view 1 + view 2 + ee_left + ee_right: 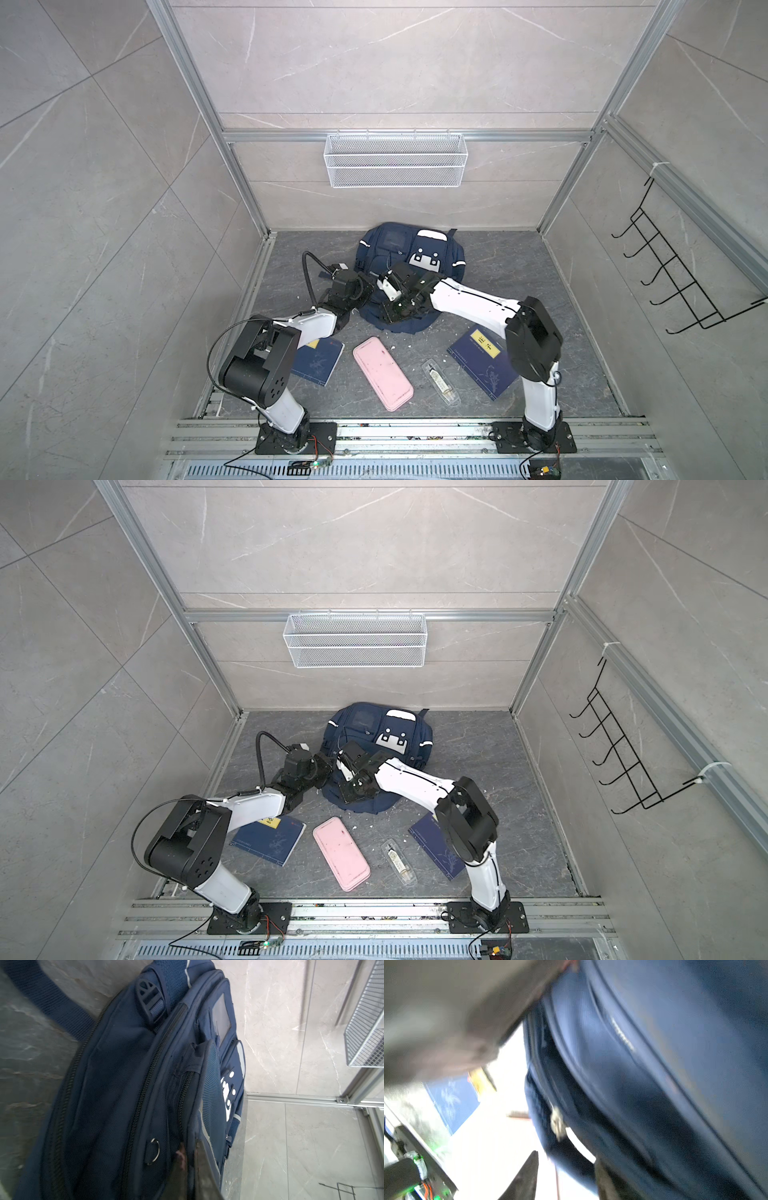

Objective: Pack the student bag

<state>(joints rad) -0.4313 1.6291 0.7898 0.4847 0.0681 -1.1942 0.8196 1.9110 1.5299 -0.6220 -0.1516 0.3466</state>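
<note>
The navy student bag [415,257] [376,729] lies on the floor near the back wall, its white dotted patch facing up. My left gripper [369,289] [192,1147] is at the bag's left side, shut on a thin fold of fabric beside a zipper and a metal ring [152,1152]. My right gripper [387,313] [566,1159] hovers low over the bag's front edge. Its dark fingers [529,1176] stand apart, with a blurred edge of the bag [654,1064] running between them. The bag's zippers [135,1109] look closed in the left wrist view.
In front of the bag lie a pink pencil case [382,372], a clear plastic case [440,382] and two navy books with yellow labels [318,359] [482,361]. A white wire basket [395,160] hangs on the back wall, a black hook rack [681,270] on the right wall.
</note>
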